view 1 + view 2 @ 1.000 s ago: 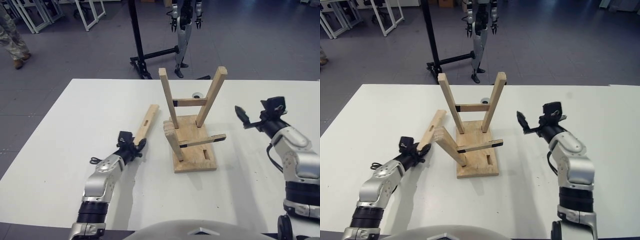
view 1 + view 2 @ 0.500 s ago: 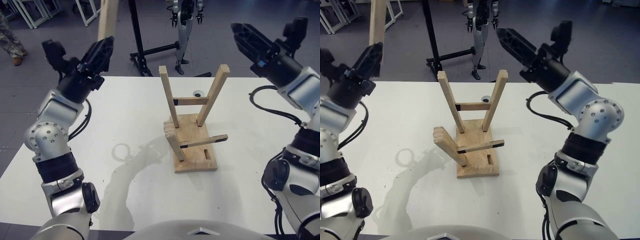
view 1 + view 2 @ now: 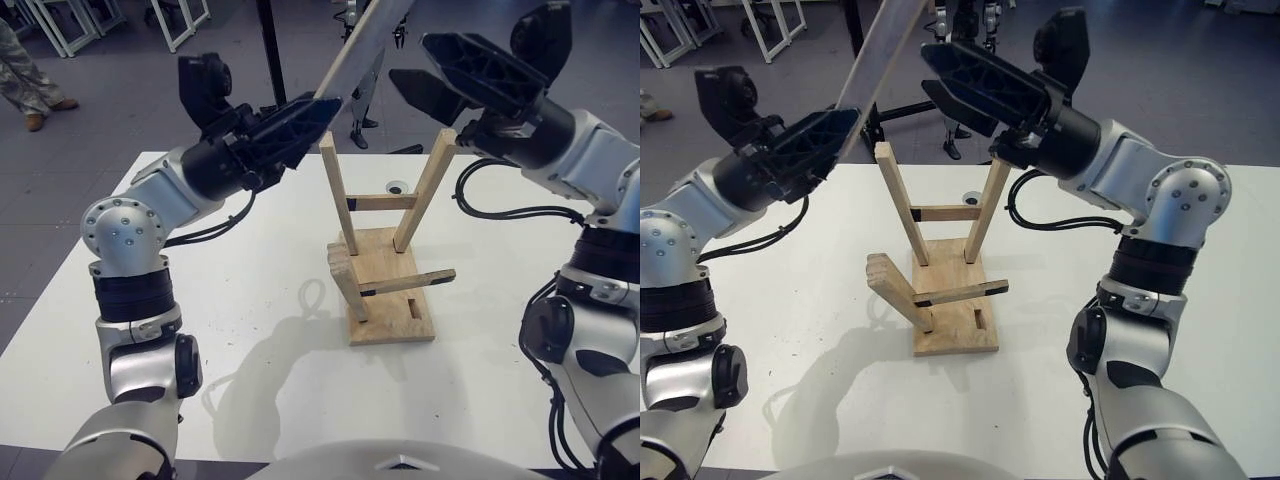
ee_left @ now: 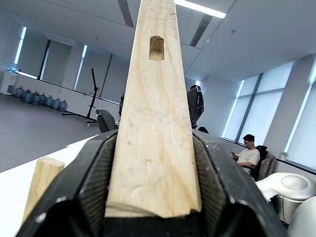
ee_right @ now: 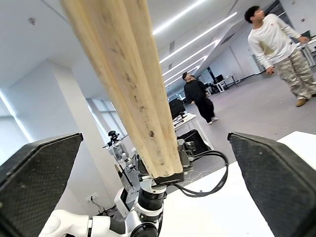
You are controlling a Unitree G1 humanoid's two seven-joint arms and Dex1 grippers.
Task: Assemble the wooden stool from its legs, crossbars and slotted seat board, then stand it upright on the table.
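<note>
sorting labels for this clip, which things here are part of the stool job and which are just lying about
Job:
- loose leg, clamped in the left gripper
- right gripper, open
- upturned seat board with three fitted legs and two crossbars

Just there:
- black stand
- table hole

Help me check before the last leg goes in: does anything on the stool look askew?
Yes. On the upturned seat board, the front leg leans outward, and its crossbar juts sideways with a free end near the empty slot. The fourth leg is in the left gripper.
</note>
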